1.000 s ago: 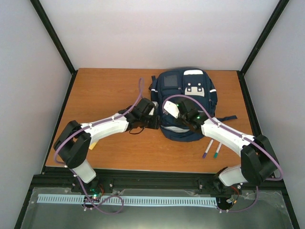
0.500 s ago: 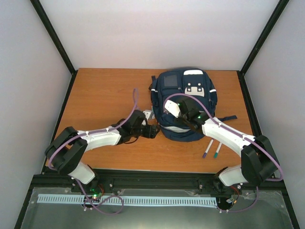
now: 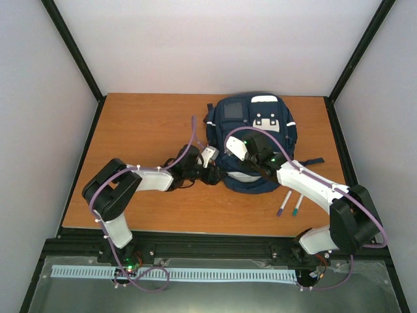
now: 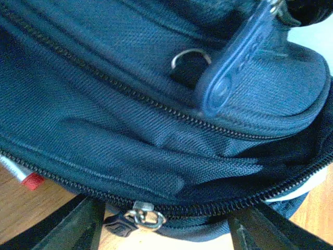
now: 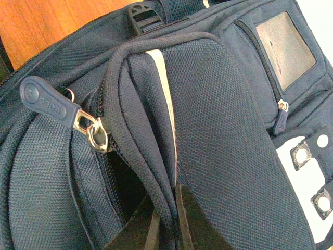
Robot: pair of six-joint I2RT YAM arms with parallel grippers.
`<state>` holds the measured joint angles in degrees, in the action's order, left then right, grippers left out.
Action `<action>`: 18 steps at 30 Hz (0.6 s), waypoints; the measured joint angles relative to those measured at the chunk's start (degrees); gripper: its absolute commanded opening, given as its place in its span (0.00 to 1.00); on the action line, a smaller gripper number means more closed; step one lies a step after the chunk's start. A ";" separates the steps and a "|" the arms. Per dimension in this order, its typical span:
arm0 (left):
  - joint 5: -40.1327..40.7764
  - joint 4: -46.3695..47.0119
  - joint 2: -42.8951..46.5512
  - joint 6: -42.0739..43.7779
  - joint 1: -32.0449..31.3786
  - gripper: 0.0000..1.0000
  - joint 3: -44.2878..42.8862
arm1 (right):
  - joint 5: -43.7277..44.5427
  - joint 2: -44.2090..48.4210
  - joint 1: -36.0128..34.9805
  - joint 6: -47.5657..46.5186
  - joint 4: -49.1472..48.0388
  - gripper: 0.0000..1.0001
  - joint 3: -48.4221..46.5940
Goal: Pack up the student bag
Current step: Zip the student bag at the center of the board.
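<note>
Orange-brown wood table (image 3: 143,130) carried everything. Student bag (image 3: 254,140) lay flat on its far-centre part, top end away from the arm bases. Bag was navy woven fabric, with a grey window pocket (image 3: 233,109) at the far-left corner and white patches (image 3: 267,121) with snap studs beside it. A thin white stripe (image 5: 165,99) ran along a front flap, and a dark strap stuck out on the right side.

Right pincer (image 5: 167,211) was over the middle of the bag, jaws closed tight on the piped edge of the striped flap, which stood up in a fold. Left pincer (image 4: 167,214) was at the bag's near-left edge, jaws apart, nothing gripped. A zipped seam ran between its fingers (image 4: 78,229).

Two pens (image 3: 290,205) lay side by side on the table, just off the bag's near-right corner. A blue rubber zip pull (image 5: 47,104) on a brass-coloured clip hung beside the fold. A small metal slider (image 4: 143,216) sat on the near seam.
</note>
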<state>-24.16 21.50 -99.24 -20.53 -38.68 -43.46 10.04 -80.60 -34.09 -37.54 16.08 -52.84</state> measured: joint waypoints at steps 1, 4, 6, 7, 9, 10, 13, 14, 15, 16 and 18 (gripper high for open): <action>-0.94 0.04 -0.72 0.39 0.02 0.59 -0.83 | 0.00 0.00 0.04 0.07 0.00 0.05 0.00; -2.75 0.33 -1.36 1.36 0.11 0.51 -1.62 | -0.09 0.00 0.33 0.13 0.00 0.05 0.02; -3.34 0.55 -1.36 1.62 0.13 0.45 -1.57 | -0.22 0.00 0.42 0.13 0.00 0.05 0.04; -3.54 0.72 -1.36 1.68 0.13 0.41 -1.51 | -0.24 0.00 0.44 0.13 0.00 0.05 0.09; -3.80 1.18 -1.20 1.73 0.17 0.35 -0.98 | -0.37 0.00 0.46 0.13 0.00 0.05 0.11; -3.93 1.42 -1.07 1.64 0.15 0.33 -0.57 | -0.42 0.00 0.50 0.13 -0.02 0.05 0.17; -4.17 2.47 -0.74 1.38 0.17 0.28 0.92 | -0.66 0.00 0.61 0.13 -0.02 0.06 0.39; -4.20 2.78 -0.70 1.31 0.17 0.26 1.36 | -0.72 0.00 0.63 0.15 0.00 0.05 0.42; -4.20 3.02 -0.68 1.27 0.17 0.24 1.68 | -0.76 0.00 0.63 0.13 -0.02 0.05 0.44; -4.22 3.13 -0.61 1.22 0.17 0.23 1.95 | -0.81 0.00 0.63 0.13 -0.02 0.05 0.46; -4.15 3.26 -0.37 1.11 0.17 0.20 2.27 | -0.83 0.00 0.66 0.13 -0.02 0.05 0.48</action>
<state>-28.32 24.75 -99.61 -19.42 -38.50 -41.19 9.21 -80.60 -33.43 -37.41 16.05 -52.36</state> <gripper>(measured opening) 0.239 0.055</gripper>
